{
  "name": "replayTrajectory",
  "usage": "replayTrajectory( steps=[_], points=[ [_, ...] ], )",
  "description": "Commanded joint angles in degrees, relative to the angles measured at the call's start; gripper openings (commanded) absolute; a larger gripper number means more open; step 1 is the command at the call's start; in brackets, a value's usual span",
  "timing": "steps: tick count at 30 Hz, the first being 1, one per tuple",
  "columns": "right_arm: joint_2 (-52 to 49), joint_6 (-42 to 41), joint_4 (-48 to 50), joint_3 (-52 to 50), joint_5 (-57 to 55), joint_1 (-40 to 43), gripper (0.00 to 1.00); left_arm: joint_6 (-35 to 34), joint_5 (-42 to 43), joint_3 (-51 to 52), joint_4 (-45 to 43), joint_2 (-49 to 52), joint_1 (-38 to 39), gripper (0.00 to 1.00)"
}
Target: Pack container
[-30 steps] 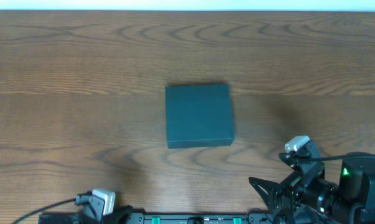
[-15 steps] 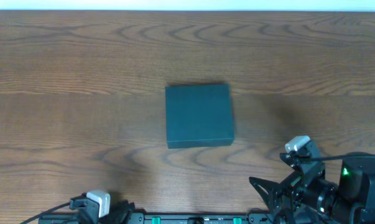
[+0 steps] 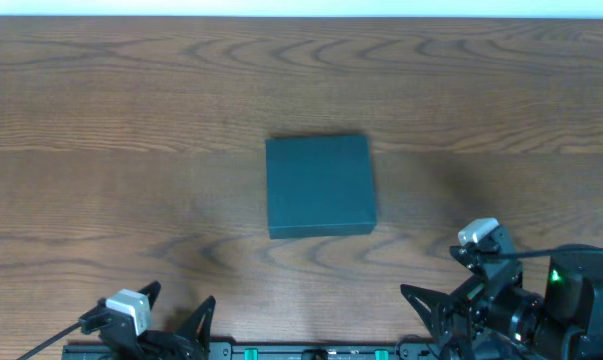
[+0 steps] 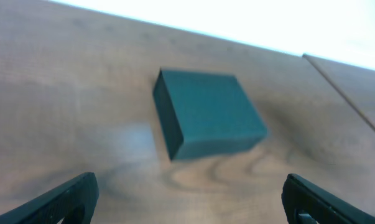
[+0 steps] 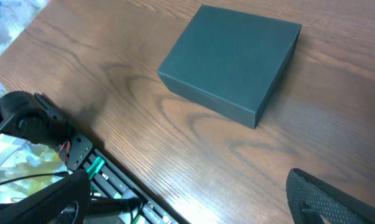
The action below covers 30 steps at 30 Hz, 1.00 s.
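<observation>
The container [image 3: 319,186] is a dark green square box lying flat with its lid down in the middle of the wooden table [image 3: 131,120]. My left gripper [image 3: 177,304] is at the near left edge, open and empty, pointing toward the box and well short of it. Its view shows the container [image 4: 209,112] ahead between widely spread fingers [image 4: 66,198]. My right gripper [image 3: 436,272] is at the near right, also open and empty. From the right wrist, the container [image 5: 231,62] lies ahead and one textured finger [image 5: 327,198] shows at lower right.
A black mounting rail with green parts [image 3: 311,352] runs along the table's front edge. A black arm base [image 5: 32,121] stands at the left in the right wrist view. The table's far edge meets a white wall [image 3: 301,8].
My left gripper has gone from shut to wide open, and its wrist has shifted a little left along the front edge. The container and the right arm have not moved.
</observation>
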<state>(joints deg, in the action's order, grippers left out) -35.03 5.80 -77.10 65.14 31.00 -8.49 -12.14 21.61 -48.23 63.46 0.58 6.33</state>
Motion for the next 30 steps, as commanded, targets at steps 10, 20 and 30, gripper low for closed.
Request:
replayTrajectory(
  steps=[10, 20, 30],
  points=[
    [0.2, -0.6, -0.1, -0.1, -0.2, -0.5, 0.99, -2.1, -24.3, 1.3, -4.6, -0.3, 0.1, 0.95],
    [0.2, -0.6, -0.1, -0.1, -0.2, -0.5, 0.99, -2.1, -31.1, 16.7, -12.8, -0.3, 0.1, 0.95],
    [0.2, -0.6, -0.1, -0.1, -0.2, -0.5, 0.99, -3.3, -33.0, 30.5, -30.0, -0.3, 0.1, 0.95]
  ],
)
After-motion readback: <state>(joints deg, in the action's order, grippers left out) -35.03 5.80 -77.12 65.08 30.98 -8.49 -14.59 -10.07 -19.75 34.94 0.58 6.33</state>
